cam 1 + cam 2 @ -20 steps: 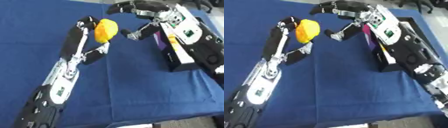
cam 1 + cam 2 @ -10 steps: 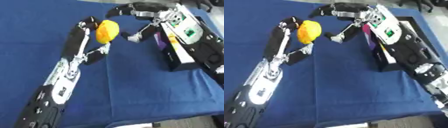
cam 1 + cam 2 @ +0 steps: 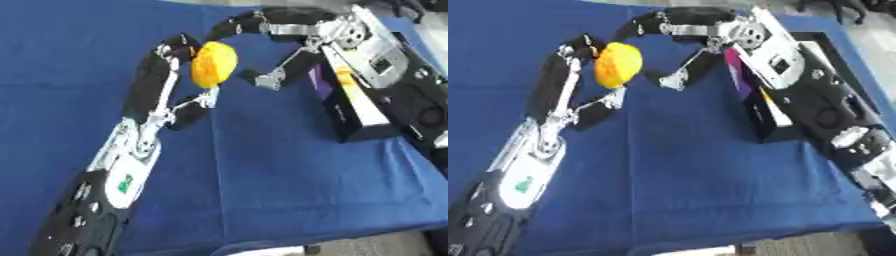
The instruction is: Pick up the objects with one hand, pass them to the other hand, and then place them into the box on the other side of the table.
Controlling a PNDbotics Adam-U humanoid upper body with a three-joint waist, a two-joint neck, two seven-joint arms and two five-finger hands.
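Observation:
A yellow-orange rounded object is held up above the blue table, my left hand shut on it from the left. My right hand comes in from the upper right with its fingers spread and arched over the object's top; its thumb hangs open just to the object's right. I cannot tell whether the right fingers touch the object. The black box with a purple side stands at the right, partly behind my right forearm.
A blue cloth covers the table, whose front edge runs along the bottom of the views. The black box shows a yellow and white interior.
My right hand has closed in over the yellow object from the right. My left hand still holds the object at about the same height.

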